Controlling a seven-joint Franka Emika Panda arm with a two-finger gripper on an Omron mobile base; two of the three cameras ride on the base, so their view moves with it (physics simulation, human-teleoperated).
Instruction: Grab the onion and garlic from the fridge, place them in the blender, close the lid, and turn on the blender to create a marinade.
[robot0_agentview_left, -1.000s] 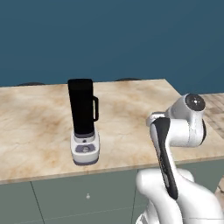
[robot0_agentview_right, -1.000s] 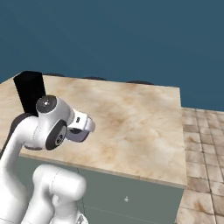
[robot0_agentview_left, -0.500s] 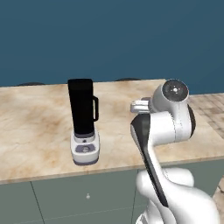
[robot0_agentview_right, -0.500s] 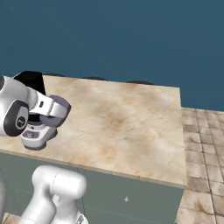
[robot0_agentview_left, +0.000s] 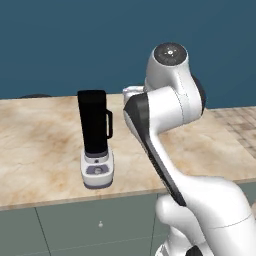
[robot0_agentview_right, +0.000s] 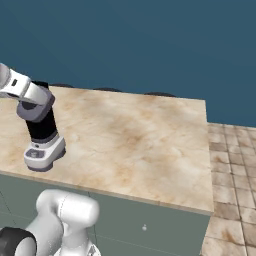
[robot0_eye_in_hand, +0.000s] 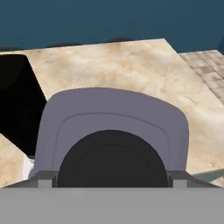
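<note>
Toward the near left of the surface (robot0_agentview_right: 135, 135): blender (robot0_agentview_left: 95, 135), upright, black jar on its white-grey base, handle facing right.
Jar top: uncovered in the left base view.
Lid (robot0_eye_in_hand: 111, 127): grey-lilac disc with a dark centre, up off the surface, just right of the jar's upper part and not on it.
Hand (robot0_agentview_right: 31, 100): grasping the lid, fingers spread wide across it.
Arm: bent high over the near edge, right of the blender.
</note>
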